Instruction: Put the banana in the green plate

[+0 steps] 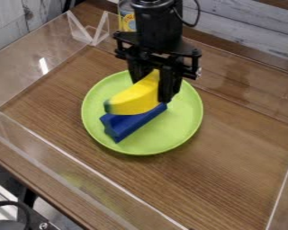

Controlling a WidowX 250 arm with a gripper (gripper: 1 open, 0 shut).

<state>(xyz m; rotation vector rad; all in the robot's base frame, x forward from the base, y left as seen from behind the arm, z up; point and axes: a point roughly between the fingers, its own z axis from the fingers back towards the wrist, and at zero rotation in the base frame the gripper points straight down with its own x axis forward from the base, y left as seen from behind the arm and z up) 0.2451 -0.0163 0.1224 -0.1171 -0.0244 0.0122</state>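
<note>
The yellow banana [130, 99] lies tilted over the green plate [183, 126], its lower left end resting on a blue block [129, 123] that sits in the plate. My black gripper [153, 87] comes straight down from above, and its fingers [167, 84] straddle the banana's upper right end, closed against it. The near finger covers part of the banana's end; the far finger is partly hidden behind it.
A clear acrylic wall [26, 135] encloses the wooden tabletop on all sides, with low panels at the front left and the right. A small clear stand [86, 31] is at the back left, behind the plate.
</note>
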